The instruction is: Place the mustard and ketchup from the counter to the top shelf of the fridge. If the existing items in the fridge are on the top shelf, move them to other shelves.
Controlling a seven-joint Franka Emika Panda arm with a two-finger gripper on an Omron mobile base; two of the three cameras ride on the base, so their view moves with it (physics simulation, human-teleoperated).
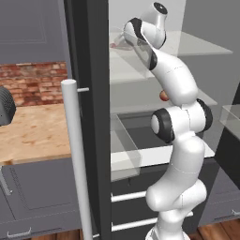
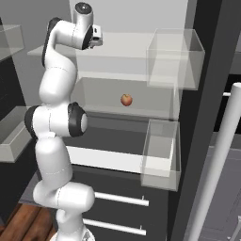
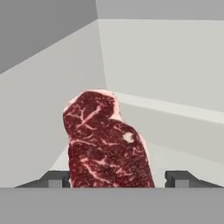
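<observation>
We have our gripper (image 3: 117,179) reaching into the open fridge at the top shelf (image 1: 197,46), its fingers (image 3: 56,178) spread to either side of a raw steak (image 3: 107,142) lying there, not yet closed on it. So we judge the clearing step barely begun. An apple (image 2: 126,99) sits on the shelf below. The wooden bench (image 1: 33,133) shows no mustard or ketchup where we look; both remain to fetch.

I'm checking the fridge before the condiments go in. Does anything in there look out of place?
Yes. A raw steak lies unwrapped on the bare top shelf, right in front of the open gripper, where the mustard and ketchup should go. An apple sits loose on the shelf below.
</observation>
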